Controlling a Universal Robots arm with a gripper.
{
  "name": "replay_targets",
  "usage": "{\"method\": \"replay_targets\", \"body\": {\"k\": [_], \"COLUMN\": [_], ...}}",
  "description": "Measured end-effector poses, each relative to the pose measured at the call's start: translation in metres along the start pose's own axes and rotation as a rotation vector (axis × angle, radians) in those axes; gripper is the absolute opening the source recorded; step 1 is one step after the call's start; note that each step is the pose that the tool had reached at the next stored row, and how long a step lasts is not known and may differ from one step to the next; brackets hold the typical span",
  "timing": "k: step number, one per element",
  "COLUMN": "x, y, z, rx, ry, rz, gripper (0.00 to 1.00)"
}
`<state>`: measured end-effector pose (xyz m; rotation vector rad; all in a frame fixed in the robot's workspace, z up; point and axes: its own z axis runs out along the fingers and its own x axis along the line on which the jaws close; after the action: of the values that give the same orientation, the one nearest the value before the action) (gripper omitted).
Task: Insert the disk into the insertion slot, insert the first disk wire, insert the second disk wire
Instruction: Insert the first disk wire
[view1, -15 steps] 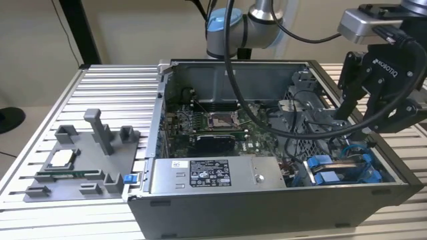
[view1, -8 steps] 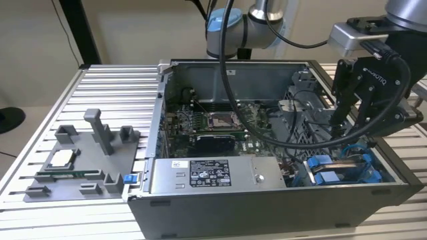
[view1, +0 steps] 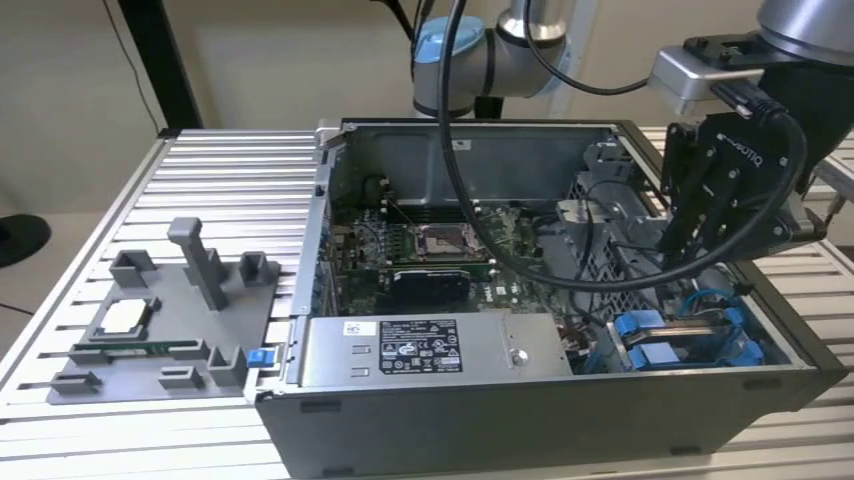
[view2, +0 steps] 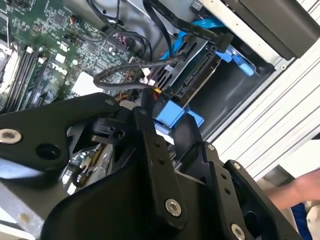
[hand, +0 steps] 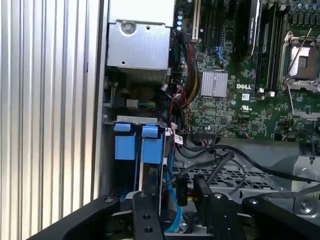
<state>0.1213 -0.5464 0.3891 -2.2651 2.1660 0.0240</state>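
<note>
Above the blue-framed disk (view1: 678, 326), the end effector (view1: 683, 250)

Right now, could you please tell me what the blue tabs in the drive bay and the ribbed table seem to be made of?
Blue tabs: likely moulded plastic, matte, uniformly bright. Ribbed table: apparently aluminium, satin silver with straight extruded-looking grooves.

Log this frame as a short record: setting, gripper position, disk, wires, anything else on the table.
setting: open computer case on a slatted metal table
gripper: gripper hangs over the case at the exterior view's right, above the disk
disk: disk lies in the insertion slot, blue frame showing
wires: black cables run beside the disk; whether plugged in cannot be told
table: grey fixture tray at the exterior view's left
</note>
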Motion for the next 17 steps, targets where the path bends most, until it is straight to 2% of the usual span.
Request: {"method": "replay_targets", "body": {"k": [3,6,7,17], "x": [-0.0004,-0.0004,-0.0004,-0.0011], "y": [0.0000,0.0000,0.0000,0.0013], "z": [0.0011,0.0028,0.0031,0.0037], "rx": [0.0094,0.0229,0.0244,0.0255], "ry": [-0.0004,-0.0003,-0.0008,-0.0019], "rz": [-0.004,-0.005,-0.005,-0.005], "gripper": [1.00,1.00,1.00,1.00]}}
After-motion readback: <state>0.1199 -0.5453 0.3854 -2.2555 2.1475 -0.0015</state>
